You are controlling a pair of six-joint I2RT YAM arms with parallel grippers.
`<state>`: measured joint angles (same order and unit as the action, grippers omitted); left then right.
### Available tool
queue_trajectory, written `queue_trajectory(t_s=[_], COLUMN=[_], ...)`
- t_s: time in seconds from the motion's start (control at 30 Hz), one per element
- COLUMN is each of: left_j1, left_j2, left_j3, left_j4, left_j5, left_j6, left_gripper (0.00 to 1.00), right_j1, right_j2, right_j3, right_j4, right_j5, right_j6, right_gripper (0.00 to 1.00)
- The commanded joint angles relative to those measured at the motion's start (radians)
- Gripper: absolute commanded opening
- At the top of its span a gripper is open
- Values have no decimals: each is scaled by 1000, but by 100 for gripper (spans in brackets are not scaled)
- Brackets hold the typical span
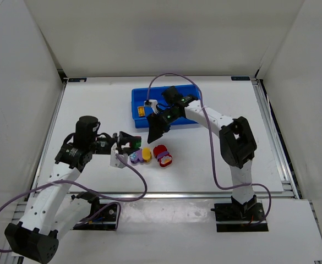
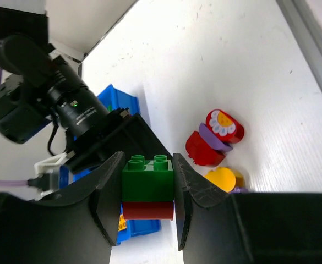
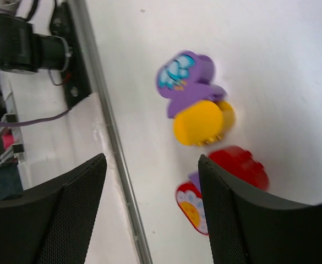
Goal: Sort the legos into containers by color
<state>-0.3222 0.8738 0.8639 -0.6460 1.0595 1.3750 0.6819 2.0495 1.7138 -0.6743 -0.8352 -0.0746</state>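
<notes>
"One filed, is that the count?"
"Two seen, one of them green. Item: yellow-orange brick (image 1: 141,111), lying in the tray (image 1: 140,98) toward its left end. Which compartment, I cannot tell from above. The right arm crosses the tray and hides part of it, so more may lie there."
"In transit?"
"Item: green-on-red brick (image 2: 148,187), clamped in the left tool (image 2: 148,179), apparently lifted off the surface (image 1: 94,99), just left of the loose lot. Two colours, so its compartment will be a judgement call."
"Right tool (image 3: 151,160)?"
"Spread wide, nothing in it. Hangs over the loose lot, between that and the tray."
"Unsorted?"
"Item: purple-and-yellow brick (image 3: 194,104). Item: red flower brick (image 2: 213,138), just beside it. Both on the surface, nearer the arms than the tray and apart from it."
"Tally?"
"By my reckoning, early: at least two in, one in hand, two clusters yet to lift, and any stacked colours may need splitting first."
</notes>
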Motion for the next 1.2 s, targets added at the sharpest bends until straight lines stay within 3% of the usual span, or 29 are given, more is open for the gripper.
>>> queue_trajectory(t_s=[0.0,0.07,0.1,0.17,0.27,0.3,0.37,0.53,0.63,0.7,0.87,1.0,1.17], left_j1=[-5,-5,-5,5,56,75,113,251,298,310,345,348,354], left_j2=[-25,-27,-27,-4,77,117,152,258,298,313,366,389,401], left_j3=[35,34,27,27,96,107,132,138,164,190,241,262,267], left_j4=[29,132,281,386,433,466,491,617,600,553,503,473,434], left_j5=[51,4,-69,-148,-205,-229,-242,-214,-272,-358,-401,-441,-466], left_j6=[-126,-323,-564,-774,-1070,-1237,-1346,-1857,-1968,-2028,-2165,-2278,-2370], left_gripper=[11,10,10,10,10,10,10,10,10,10,10,10,10], right_j1=[-33,-45,-59,-67,-68,-71,-71,-71,-49,-22,132,240,311], right_j2=[-94,-136,-159,-231,-294,-302,-324,-388,-445,-486,-531,-506,-411], right_j3=[-40,-95,-153,-210,-273,-282,-293,-361,-425,-459,-497,-522,-488], right_j4=[62,114,178,247,324,338,352,470,568,614,720,867,1137], right_j5=[57,48,45,31,39,45,47,41,103,241,548,898,1151], right_j6=[-19,-19,-16,-16,-39,-43,-40,-1,29,-7,-169,-316,-392], right_gripper=[72,72,72,72,72,72,72,72,73,73,72,71,67])
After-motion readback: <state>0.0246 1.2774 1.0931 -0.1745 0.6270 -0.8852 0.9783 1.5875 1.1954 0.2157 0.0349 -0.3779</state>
